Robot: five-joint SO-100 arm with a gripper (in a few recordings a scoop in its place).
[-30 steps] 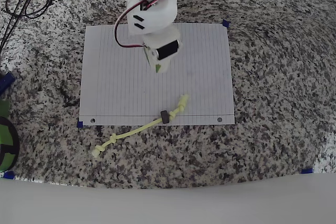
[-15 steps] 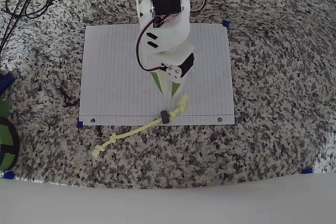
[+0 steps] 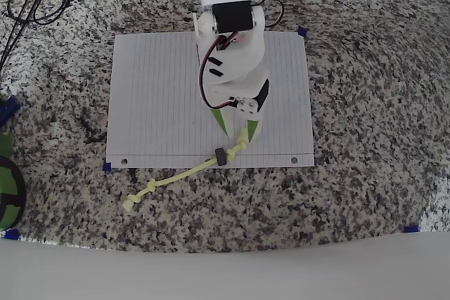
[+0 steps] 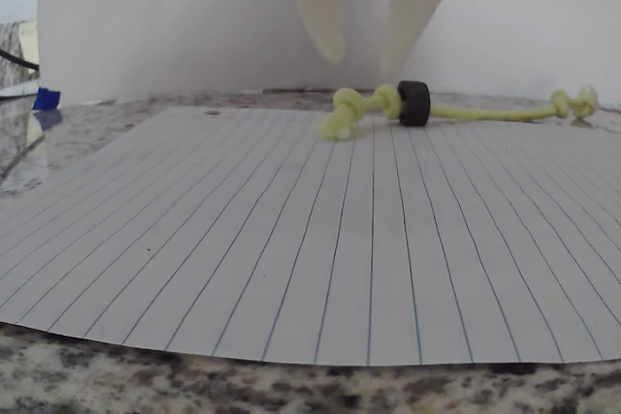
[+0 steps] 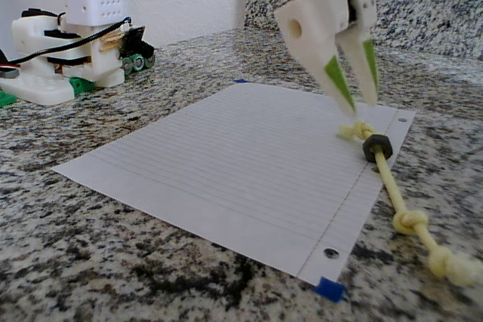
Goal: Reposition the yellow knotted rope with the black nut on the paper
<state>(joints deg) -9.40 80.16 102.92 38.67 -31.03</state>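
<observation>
The yellow knotted rope (image 3: 184, 171) lies slanted across the near edge of the paper (image 3: 155, 96). Its upper right end rests on the sheet and its lower left end on the granite. The black nut (image 3: 221, 156) sits on the cord just inside the paper's edge. My gripper (image 3: 238, 130) hovers open over the rope's end on the paper, fingers apart and nothing between them. In the wrist view the fingertips (image 4: 333, 46) hang above the end knot, left of the nut (image 4: 413, 103) on the rope (image 4: 485, 112). In the fixed view the gripper (image 5: 360, 105) stands just above the rope (image 5: 394, 186) and nut (image 5: 375, 147).
Black cables (image 3: 34, 3) loop at the top left of the granite counter. A green and black object (image 3: 7, 189) sits at the left edge. Blue tape marks (image 3: 411, 229) dot the counter. A white base unit (image 5: 72, 50) stands at the far left in the fixed view.
The arm has reached forward. The gripper moved from the paper's middle toward the near edge and now hangs over the rope's end. Rope and nut have not moved.
</observation>
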